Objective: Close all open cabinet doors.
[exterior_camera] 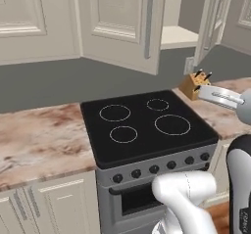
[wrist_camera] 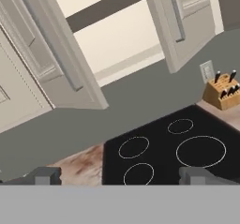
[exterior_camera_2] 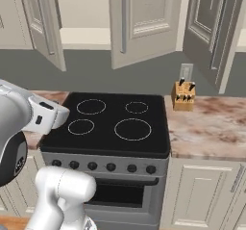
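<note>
Above the stove a wall cabinet stands open, its two cream cabinet doors swung out toward me: the left door [exterior_camera: 122, 25] [exterior_camera_2: 45, 24] [wrist_camera: 51, 49] and the right door [exterior_camera: 212, 17] [exterior_camera_2: 144, 17] [wrist_camera: 185, 24], each with a long grey bar handle. A third cabinet door [exterior_camera_2: 216, 31] farther right also hangs open. My gripper [wrist_camera: 122, 177] is open and holds nothing. It hovers in front of the stove, well below and short of the doors. My hand [exterior_camera: 221, 97] [exterior_camera_2: 45, 113] points toward the back wall.
A black cooktop [exterior_camera: 147, 125] [exterior_camera_2: 108, 123] tops the oven, which has a row of knobs [exterior_camera_2: 103, 166]. A wooden knife block [exterior_camera: 195, 85] [exterior_camera_2: 183, 95] [wrist_camera: 222, 91] stands on the marble counter [exterior_camera: 44, 140] by a wall outlet [exterior_camera_2: 186, 71]. A closed wall-cabinet door [exterior_camera: 29, 17] is at left.
</note>
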Available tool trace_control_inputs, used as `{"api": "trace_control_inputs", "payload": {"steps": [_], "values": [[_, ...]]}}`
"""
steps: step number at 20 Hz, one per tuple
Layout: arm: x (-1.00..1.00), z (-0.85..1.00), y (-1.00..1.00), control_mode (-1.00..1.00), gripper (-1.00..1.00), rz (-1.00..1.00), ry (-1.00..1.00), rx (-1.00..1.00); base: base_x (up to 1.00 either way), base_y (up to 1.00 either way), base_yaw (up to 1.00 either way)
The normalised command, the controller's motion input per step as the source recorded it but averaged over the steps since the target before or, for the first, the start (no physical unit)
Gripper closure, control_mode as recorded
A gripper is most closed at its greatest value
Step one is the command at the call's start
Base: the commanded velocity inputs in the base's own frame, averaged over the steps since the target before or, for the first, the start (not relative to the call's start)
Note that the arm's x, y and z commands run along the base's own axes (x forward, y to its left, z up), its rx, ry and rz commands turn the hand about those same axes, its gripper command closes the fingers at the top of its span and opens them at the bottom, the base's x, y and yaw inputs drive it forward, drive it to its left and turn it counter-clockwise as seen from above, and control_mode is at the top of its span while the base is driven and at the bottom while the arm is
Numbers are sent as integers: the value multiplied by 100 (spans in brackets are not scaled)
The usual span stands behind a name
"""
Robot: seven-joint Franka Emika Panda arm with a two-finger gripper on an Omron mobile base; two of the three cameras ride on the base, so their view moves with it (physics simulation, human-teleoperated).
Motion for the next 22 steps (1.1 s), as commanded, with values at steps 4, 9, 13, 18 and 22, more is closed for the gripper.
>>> {"api": "trace_control_inputs", "payload": {"steps": [4, 9, 13, 18, 22], "values": [[0, 0, 0, 100, -100, 0, 0, 0, 41, -34, 14], [0, 0, 0, 100, -100, 0, 0, 0, 37, -51, 19], [0, 0, 0, 100, -100, 0, 0, 0, 33, -53, 19], [0, 0, 0, 100, -100, 0, 0, 0, 38, -38, 18], [0, 0, 0, 100, -100, 0, 0, 0, 49, -15, 17]]}}
